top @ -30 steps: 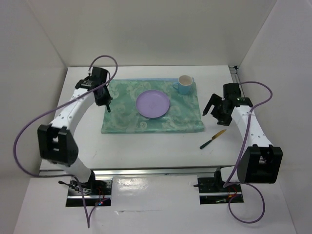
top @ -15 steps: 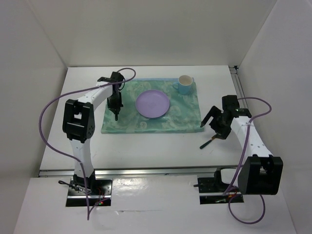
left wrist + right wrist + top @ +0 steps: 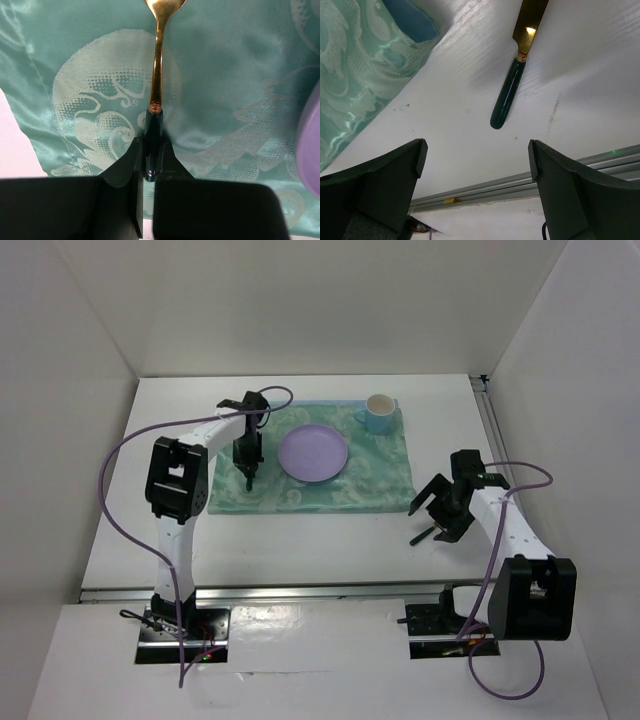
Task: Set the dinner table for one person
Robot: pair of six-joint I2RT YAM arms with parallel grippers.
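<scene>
Gold-necked with a dark green handle, a utensil (image 3: 156,90) (its head is cropped) sits clamped in the left gripper (image 3: 150,146) over the green placemat (image 3: 235,70), beside the purple plate (image 3: 314,453). The right gripper (image 3: 477,150) hangs spread wide above the knife (image 3: 510,92) on the white dinner table (image 3: 300,545).

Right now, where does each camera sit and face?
Top external: above and behind the bases, facing down on table, placemat, left arm, right arm.
Left wrist: on the left gripper, facing the placemat; its fingers clamp a gold utensil.
Right wrist: on the right gripper, facing the knife below its open fingers.
Shared: top and right wrist both show the knife.
</scene>
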